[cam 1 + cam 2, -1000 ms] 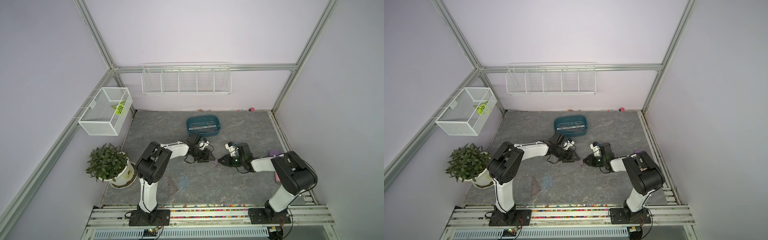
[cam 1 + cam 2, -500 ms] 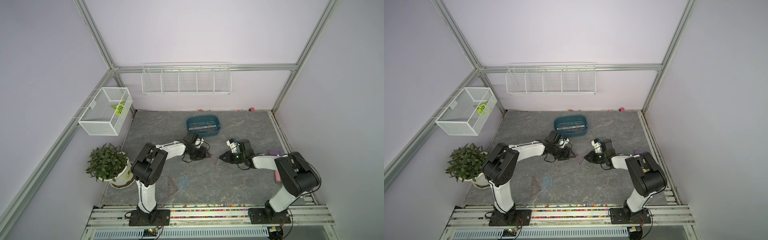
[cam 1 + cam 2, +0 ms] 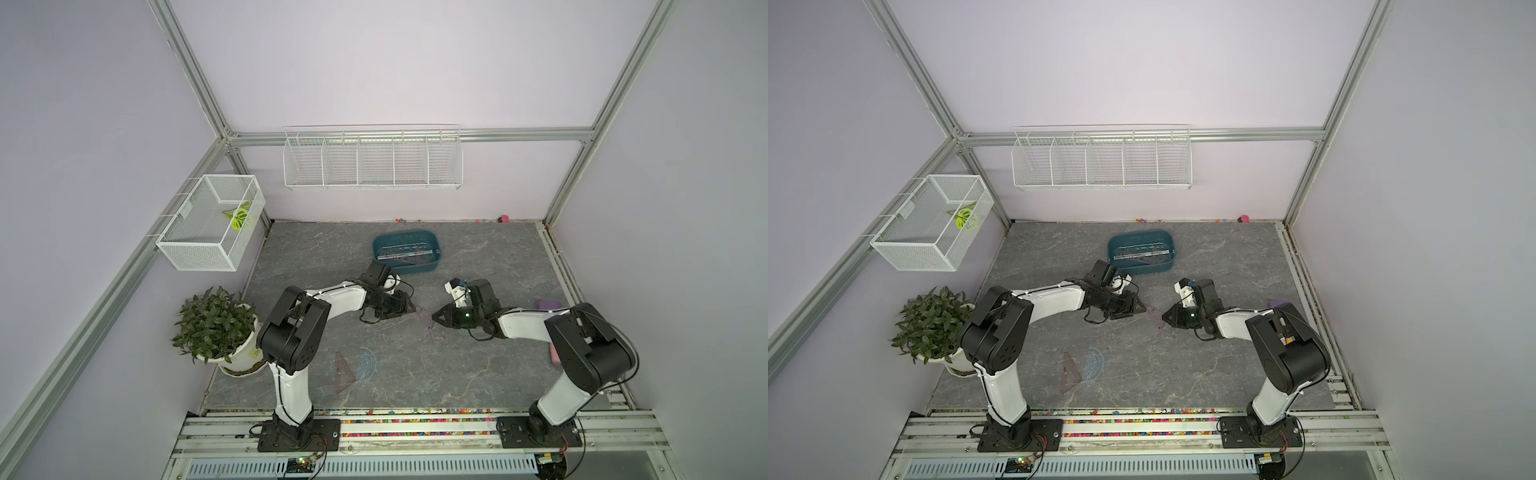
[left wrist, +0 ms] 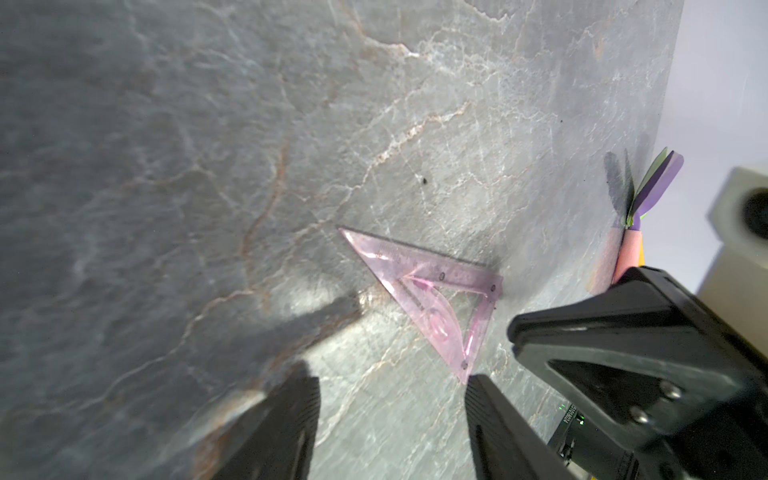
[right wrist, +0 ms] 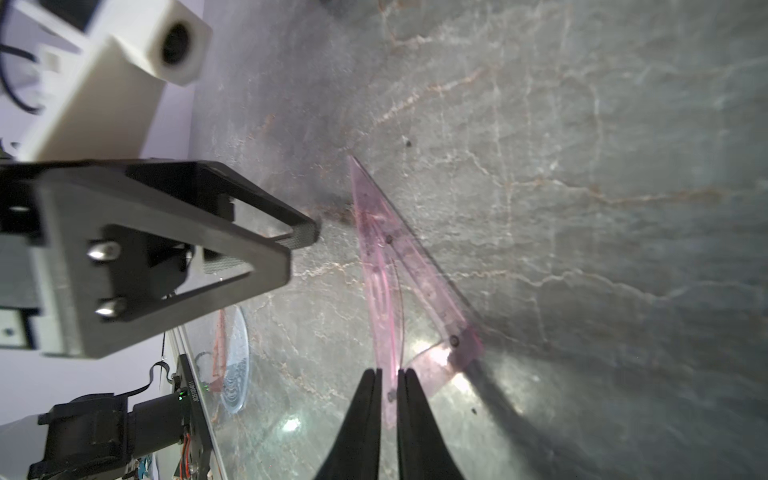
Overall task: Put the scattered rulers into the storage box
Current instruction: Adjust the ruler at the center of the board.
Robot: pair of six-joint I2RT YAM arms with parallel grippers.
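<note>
A pink triangle [image 4: 436, 299] is in the middle of the grey table [image 3: 478, 374], between the two arms, and a gripper stands at each side of it. The right gripper [image 5: 388, 374] is at one short side of the triangle. In the right wrist view its two fingers stand almost together and the thin pink edge is in the narrow slit between them, but they are still closing and not yet clamped on the triangle. I cannot tell if that side is off the table or not. The left gripper [image 4: 390, 378] is low over the table at the opposite side. Its fingers are wide apart and hold nothing. One fingertip is just beside a sharp corner of the triangle, but whether it touches the corner is not clear. The storage box [image 3: 407, 272] stands farther back on the table, behind the left gripper and apart from the pink triangle. A long clear ruler [image 3: 405, 251] lies inside it along its length, with a darker piece next to it that is too small to name. Two more rulers are on the table near the front, beside the left arm: a brown triangle [image 3: 344, 372] and a blue protractor [image 3: 368, 365]. They lie flat just beside each other and their edges seem to overlap a little. A plant [image 3: 214, 324] in a white pot stands at the left edge of the table.
</note>
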